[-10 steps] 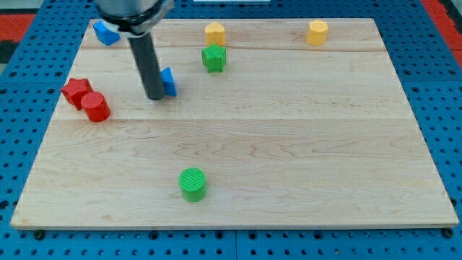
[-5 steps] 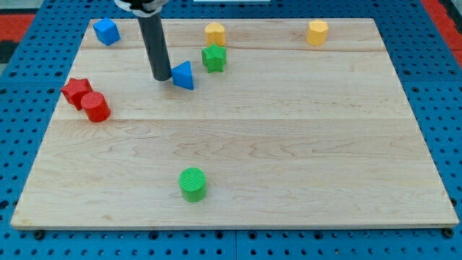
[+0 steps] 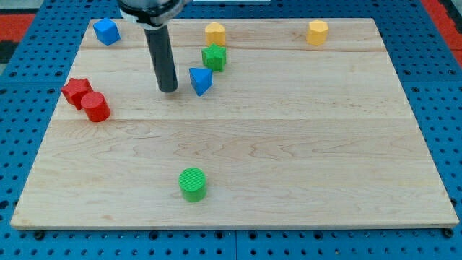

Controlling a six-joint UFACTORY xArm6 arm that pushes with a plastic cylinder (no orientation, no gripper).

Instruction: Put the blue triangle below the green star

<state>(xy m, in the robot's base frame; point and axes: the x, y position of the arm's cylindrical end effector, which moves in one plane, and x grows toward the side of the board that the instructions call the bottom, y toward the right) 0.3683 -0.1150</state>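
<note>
The blue triangle (image 3: 201, 80) sits on the counter (image 3: 289, 144) just near-left of the green star (image 3: 214, 57), almost beneath it. My tip (image 3: 168, 89), with no pincer to open, stands just left of it, apart, placed to nudge rightward.

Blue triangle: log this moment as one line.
blue triangle: lower-left of green star, near | my tip: left of triangle, small gap | placement: not finished

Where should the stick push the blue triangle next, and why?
Probably a short push toward the view's right. The blue triangle sits below the green star but a bit to its left, and my tip stands just left of the triangle, with a small gap.
</note>
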